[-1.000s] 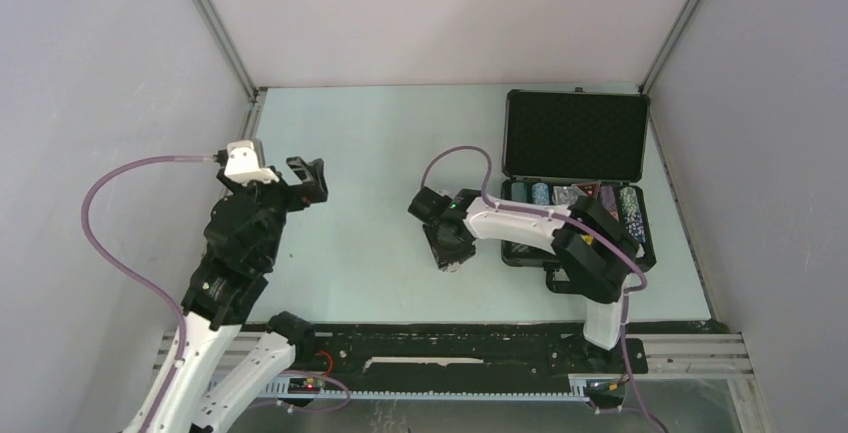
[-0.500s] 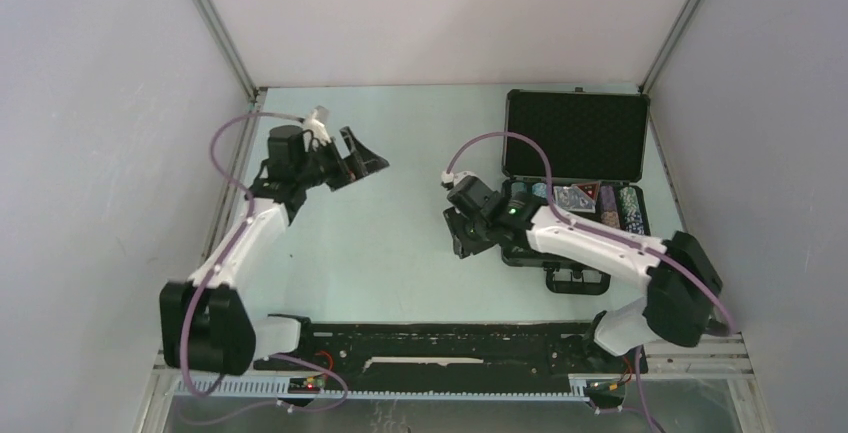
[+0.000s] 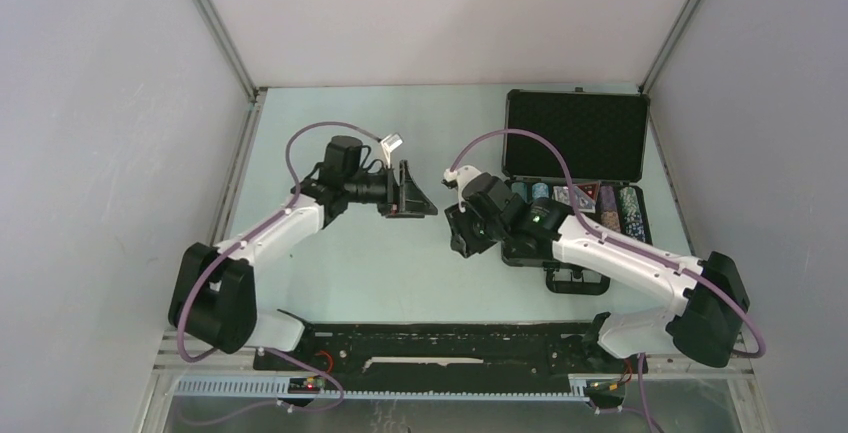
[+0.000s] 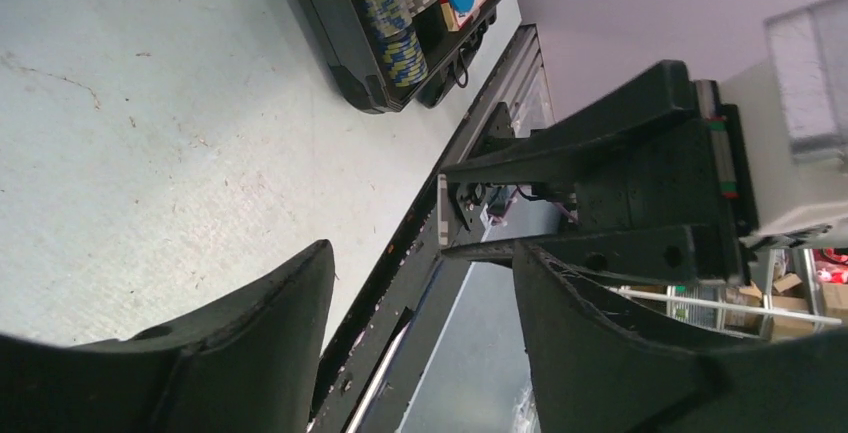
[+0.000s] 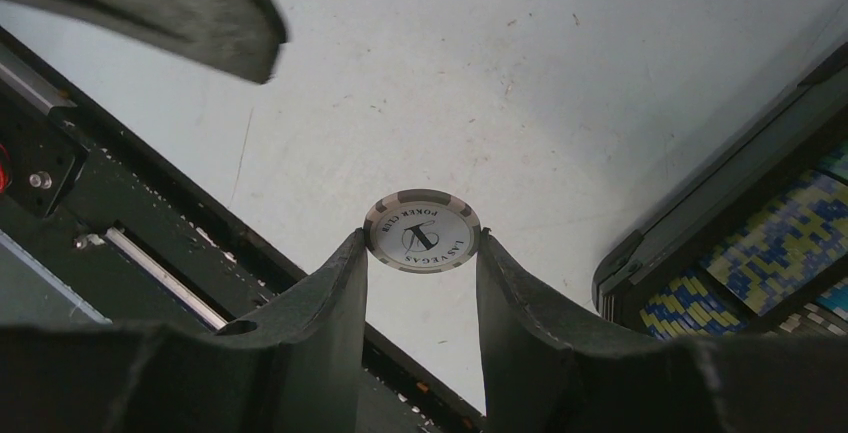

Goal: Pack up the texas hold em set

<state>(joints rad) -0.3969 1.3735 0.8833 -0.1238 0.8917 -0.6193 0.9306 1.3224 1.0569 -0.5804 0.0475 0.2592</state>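
Observation:
The black case (image 3: 575, 138) lies open at the right, lid back. Its tray holds striped chip rows (image 3: 628, 211) and card decks (image 3: 580, 195). It also shows in the left wrist view (image 4: 350, 63) and the right wrist view (image 5: 700, 223). My right gripper (image 5: 421, 238) is shut on a grey-and-white "Las Vegas Poker Club" chip (image 5: 421, 231), held by its edges above the table, left of the case. In the top view that gripper (image 3: 460, 238) hides the chip. My left gripper (image 3: 420, 203) is open and empty, close to the right gripper's left; in the left wrist view (image 4: 422, 253) nothing lies between its fingers.
The black rail (image 3: 440, 338) runs along the table's near edge. Grey walls close in the left, back and right sides. One left finger (image 5: 190, 3) shows at the top left of the right wrist view.
My left arm has swung from the table's left side to the middle, beside the right gripper. My right gripper has moved up with the chip.

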